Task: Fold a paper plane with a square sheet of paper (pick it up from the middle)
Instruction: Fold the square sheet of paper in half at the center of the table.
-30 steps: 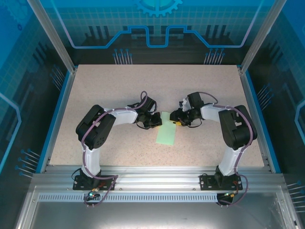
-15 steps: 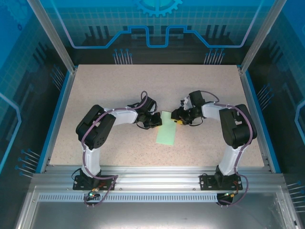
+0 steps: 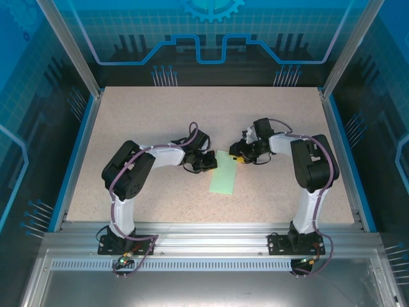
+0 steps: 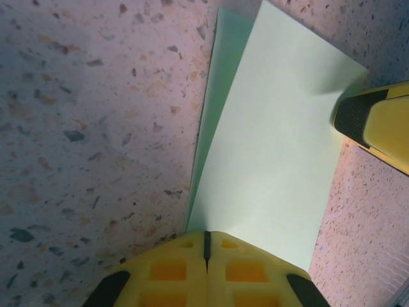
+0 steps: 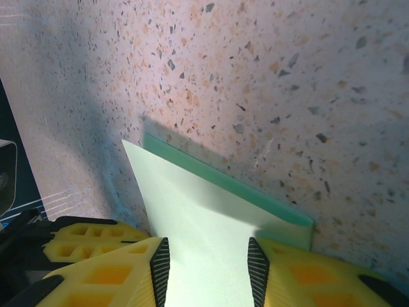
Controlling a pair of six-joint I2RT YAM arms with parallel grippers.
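The square sheet of paper (image 3: 223,179) lies folded in half as a pale mint-green rectangle at the middle of the table. In the left wrist view the paper (image 4: 281,147) has its upper layer slightly off the lower one. My left gripper (image 4: 206,240) is shut, its yellow tips resting on the paper's left edge; from above the left gripper (image 3: 208,162) sits at the far left corner. My right gripper (image 5: 208,272) is open, its ribbed pads astride the paper (image 5: 198,211), whose top layer rises between them. From above, the right gripper (image 3: 238,156) is at the far right corner.
The speckled table (image 3: 160,115) has blue rails on its left and right sides and an aluminium frame at the near edge. The right gripper's yellow finger (image 4: 377,121) shows at the paper's far corner in the left wrist view.
The right arm's forearm and wrist have swung slightly toward the far side and left, over the paper's corner. The left arm and the paper have stayed put.
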